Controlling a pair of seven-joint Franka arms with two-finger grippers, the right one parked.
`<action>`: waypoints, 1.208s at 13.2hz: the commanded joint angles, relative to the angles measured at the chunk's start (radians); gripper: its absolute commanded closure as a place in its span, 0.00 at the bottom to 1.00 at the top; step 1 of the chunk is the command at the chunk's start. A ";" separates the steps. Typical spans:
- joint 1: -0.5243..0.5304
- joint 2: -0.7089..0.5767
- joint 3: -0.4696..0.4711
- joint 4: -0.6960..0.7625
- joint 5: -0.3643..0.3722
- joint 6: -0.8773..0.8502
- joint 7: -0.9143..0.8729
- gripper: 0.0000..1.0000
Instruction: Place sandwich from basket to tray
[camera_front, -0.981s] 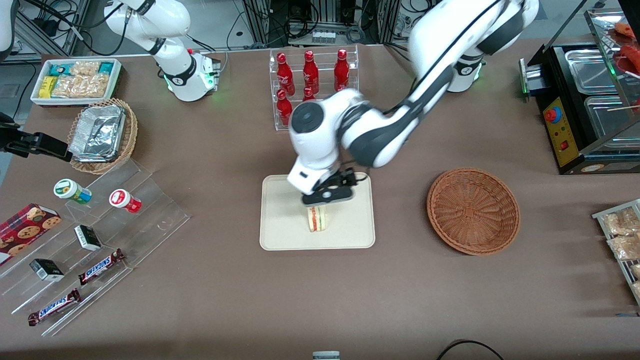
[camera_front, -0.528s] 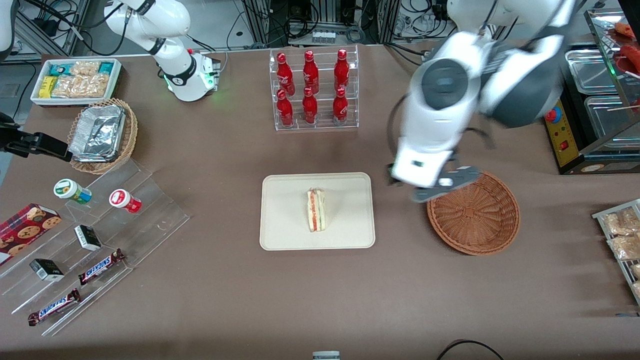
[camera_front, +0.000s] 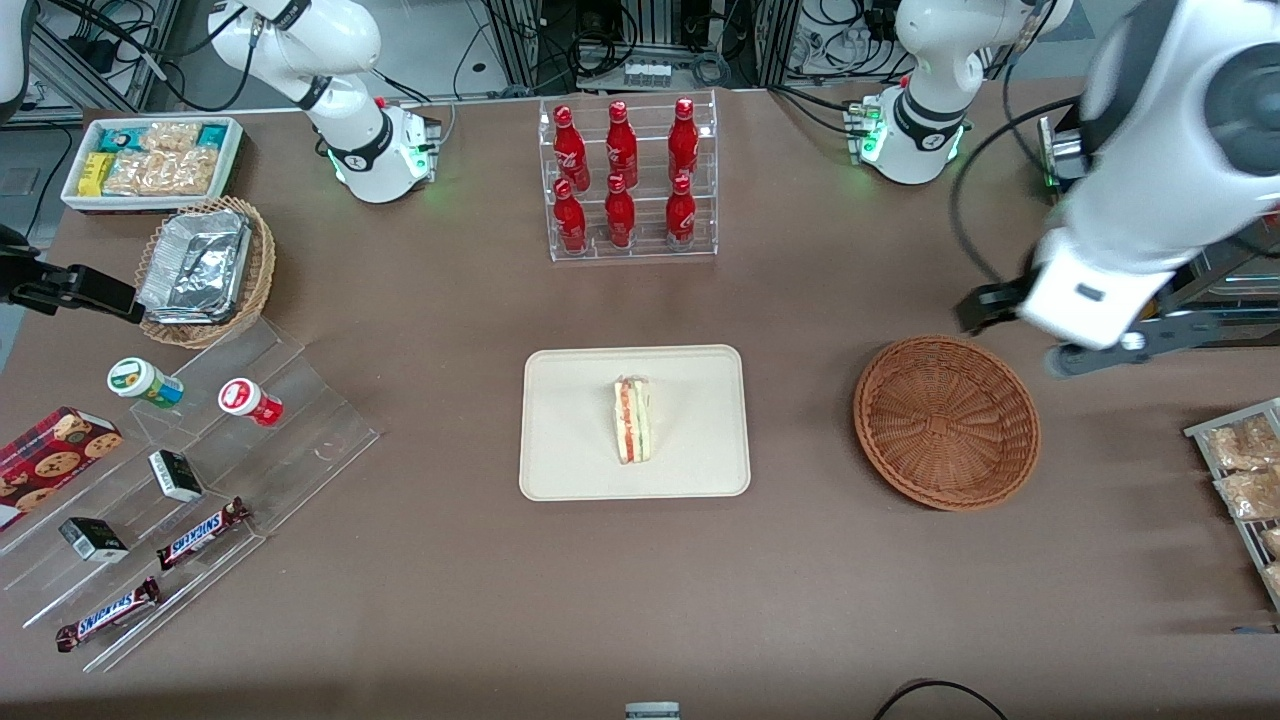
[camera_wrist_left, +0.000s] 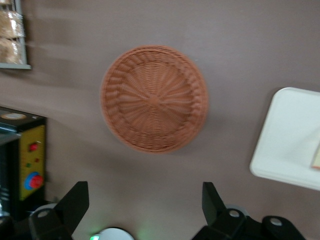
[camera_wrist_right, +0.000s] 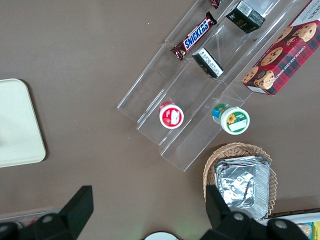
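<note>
— Cream-white tray (camera_front: 570, 470): what is on it?
— The sandwich (camera_front: 632, 420), standing on edge near the tray's middle, filling stripe up.

— And the basket (camera_front: 946, 422)?
— Beside the tray toward the working arm's end, nothing in it.

— The gripper (camera_wrist_left: 145, 202)?
— Raised, well apart from the tray, higher than the basket and off it toward the working arm's end. Jaws spread wide, holding nothing.

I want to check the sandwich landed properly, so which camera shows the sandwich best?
The front view: the whole sandwich lies on the tray, filling layers visible. The left wrist view catches only a sliver of it at the frame edge; the right wrist view shows none. The open claw hovers toward the working arm's end.
</note>
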 joint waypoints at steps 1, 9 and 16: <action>0.086 -0.074 0.032 -0.072 -0.038 -0.012 0.174 0.00; -0.142 -0.215 0.481 -0.168 -0.156 -0.028 0.424 0.00; -0.260 -0.223 0.477 -0.124 -0.151 -0.055 0.417 0.00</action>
